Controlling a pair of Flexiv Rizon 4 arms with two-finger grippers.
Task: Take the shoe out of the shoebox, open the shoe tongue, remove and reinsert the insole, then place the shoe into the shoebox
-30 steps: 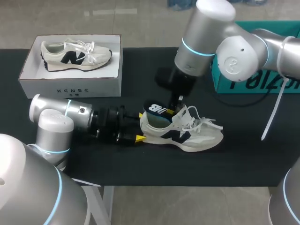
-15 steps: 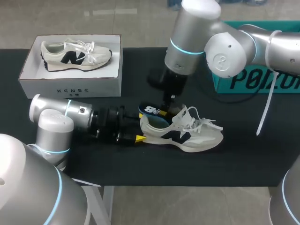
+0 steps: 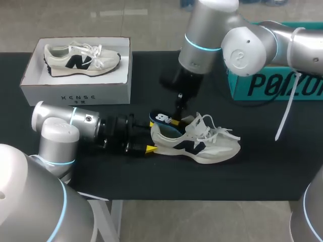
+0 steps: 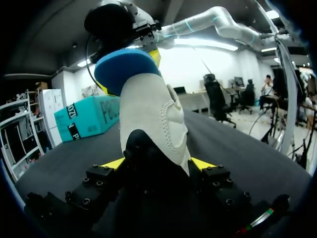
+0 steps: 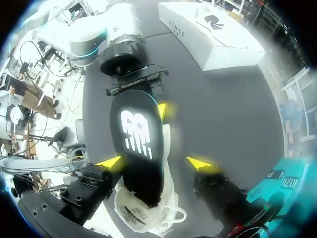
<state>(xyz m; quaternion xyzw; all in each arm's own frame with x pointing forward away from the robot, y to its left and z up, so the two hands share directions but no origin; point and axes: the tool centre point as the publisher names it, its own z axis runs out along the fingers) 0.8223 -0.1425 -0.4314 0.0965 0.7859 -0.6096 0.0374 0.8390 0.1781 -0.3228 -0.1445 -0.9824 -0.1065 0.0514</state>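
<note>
A white sneaker point(image 3: 202, 143) with a dark logo stands upright on the black table point(image 3: 262, 146). My left gripper point(image 3: 151, 136) is shut on its heel; in the left wrist view the heel point(image 4: 153, 119) sits squeezed between the yellow tips of that gripper point(image 4: 158, 162). A dark blue insole point(image 3: 164, 120) with a white logo sticks out of the shoe's opening, leaning over the heel. My right gripper point(image 3: 177, 118) hovers just above it, open. In the right wrist view the insole point(image 5: 138, 144) lies between the spread fingers of that gripper point(image 5: 155, 162), free of one of them.
A white shoebox point(image 3: 75, 91) at the far left holds a second sneaker point(image 3: 81, 58). A teal box point(image 3: 272, 85) stands at the far right behind my right arm. A white strap point(image 3: 287, 113) hangs from that arm.
My right gripper has opened and let go of the insole, then lifted slightly. The insole has shifted a little left over the heel. The left arm has kept still.
</note>
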